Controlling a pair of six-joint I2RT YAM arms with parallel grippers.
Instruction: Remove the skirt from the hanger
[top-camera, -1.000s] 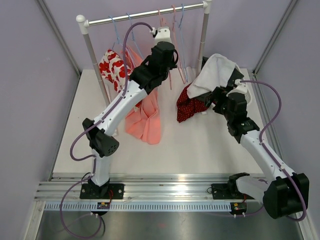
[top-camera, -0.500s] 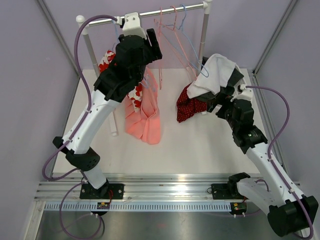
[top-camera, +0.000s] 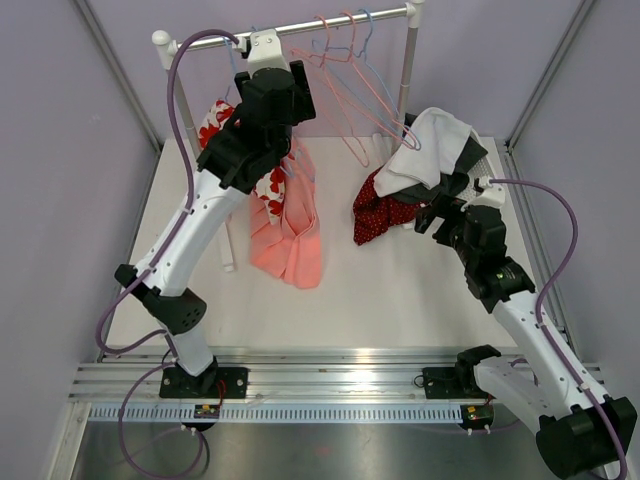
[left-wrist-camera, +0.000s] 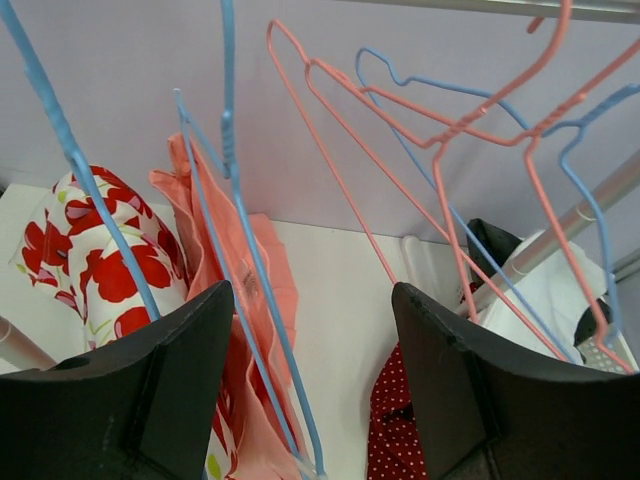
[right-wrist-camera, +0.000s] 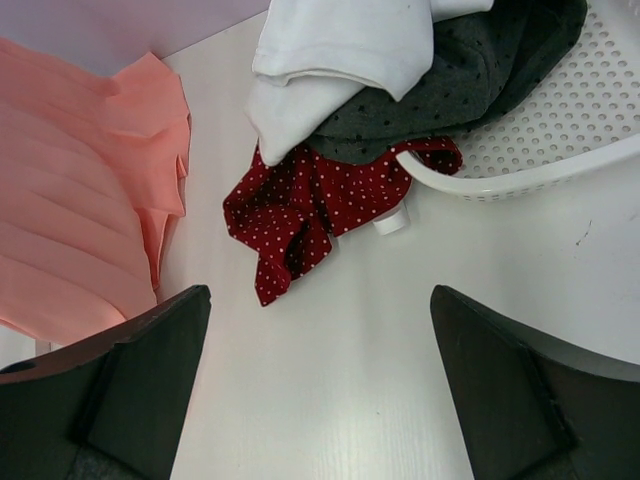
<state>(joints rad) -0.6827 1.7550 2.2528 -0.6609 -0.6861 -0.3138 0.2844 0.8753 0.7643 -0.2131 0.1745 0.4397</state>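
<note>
The salmon-pink skirt (top-camera: 290, 235) hangs from a blue hanger (left-wrist-camera: 250, 260) on the rail, and its lower part is heaped on the table. My left gripper (top-camera: 298, 82) is raised just under the rail, above the skirt, and is open. In the left wrist view (left-wrist-camera: 312, 300) the blue hanger's wire runs between the fingers close to the left one, over the skirt (left-wrist-camera: 265, 300); I cannot tell whether they touch. My right gripper (top-camera: 435, 210) hovers open over bare table (right-wrist-camera: 320, 300), with the skirt (right-wrist-camera: 80, 230) to its left.
Several empty pink and blue hangers (top-camera: 350, 60) hang on the rail (top-camera: 330, 22). A red-flowered garment (top-camera: 225, 130) hangs at the left post. A white basket (right-wrist-camera: 560, 140) at the right holds white and dark clothes, and a red dotted cloth (top-camera: 380, 215) spills out of it.
My left arm has lifted and swung left to the rail, and its gripper has opened. The empty hangers have swung right. My right arm has drawn back slightly.
</note>
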